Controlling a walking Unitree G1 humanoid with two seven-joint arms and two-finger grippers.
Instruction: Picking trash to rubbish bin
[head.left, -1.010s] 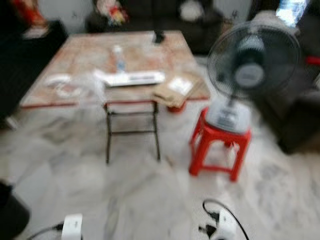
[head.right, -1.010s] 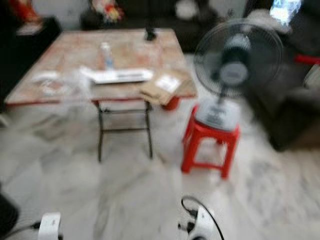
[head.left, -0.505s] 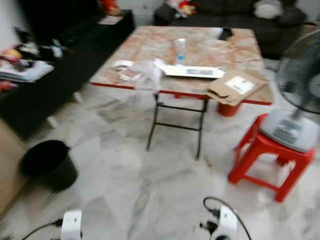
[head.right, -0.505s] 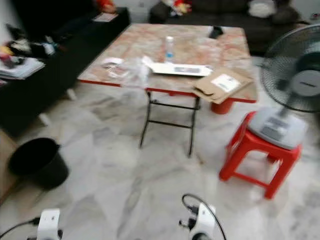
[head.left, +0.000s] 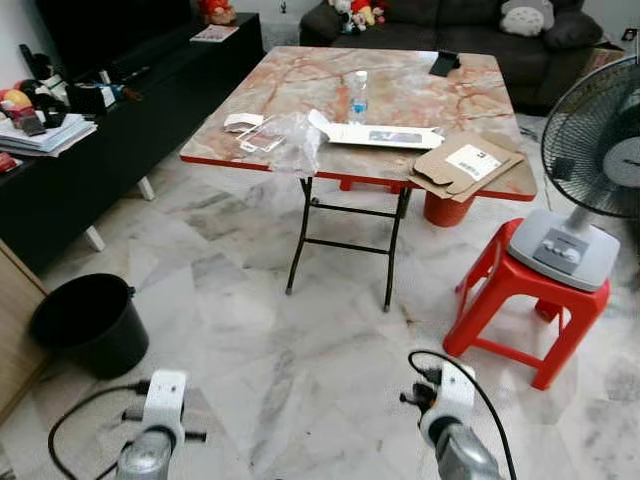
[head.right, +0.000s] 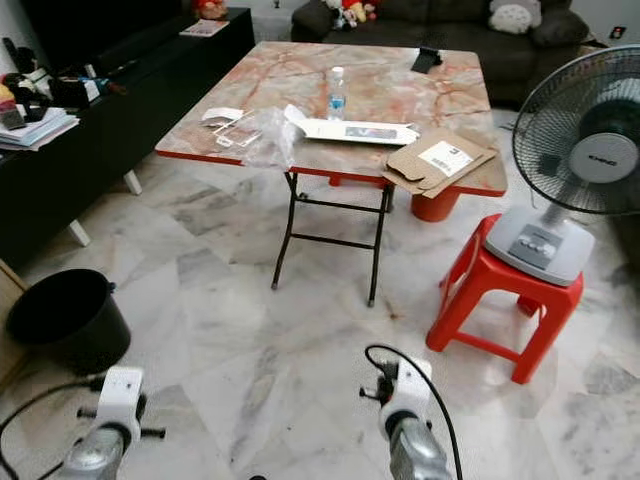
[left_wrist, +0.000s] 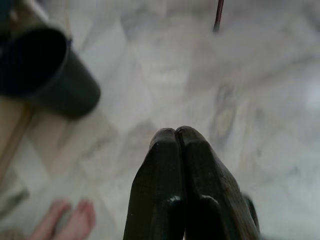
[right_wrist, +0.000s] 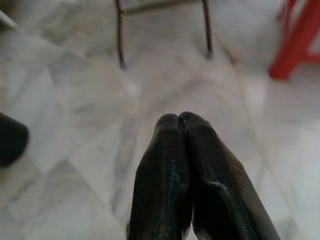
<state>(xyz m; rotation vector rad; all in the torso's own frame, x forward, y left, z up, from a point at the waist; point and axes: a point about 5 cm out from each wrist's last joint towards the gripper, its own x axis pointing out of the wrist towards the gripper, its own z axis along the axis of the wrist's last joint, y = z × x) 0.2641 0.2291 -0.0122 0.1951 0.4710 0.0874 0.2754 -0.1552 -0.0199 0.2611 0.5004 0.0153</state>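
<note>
Approaching the folding table (head.left: 300, 95) is, on judgement, the step in hand: no trash is yet held and the robot stands well back on the marble floor (head.left: 300, 340). The likely trash lies on the tabletop: a crumpled clear plastic bag (head.left: 290, 140) at the near edge on the robot's left, small white wrappers (head.left: 243, 122) just beside it, a flattened cardboard piece (head.left: 468, 165) overhanging the near right corner, a long white box (head.left: 380, 136) between them, and a water bottle (head.left: 358, 98) standing upright behind. The black rubbish bin (head.left: 90, 322) sits open on the floor well to the robot's left, beside the dark cabinet (head.left: 110, 120).

To do this step well, the robot should close on the table's near left edge, where the bag is nearest the bin, and keep clear of the red stool (head.left: 525, 300) carrying the fan (head.left: 600, 150) on its right.

Both arms hang low but are rising. The left gripper (left_wrist: 176, 135) has its fingers pressed together, tips touching, holding nothing, above bare floor with the bin near. The right gripper (right_wrist: 180, 122) is likewise closed tip to tip and empty, pointing towards the table legs (right_wrist: 120, 35). A person's bare toes (left_wrist: 70, 217) appear in the left wrist view.
</note>
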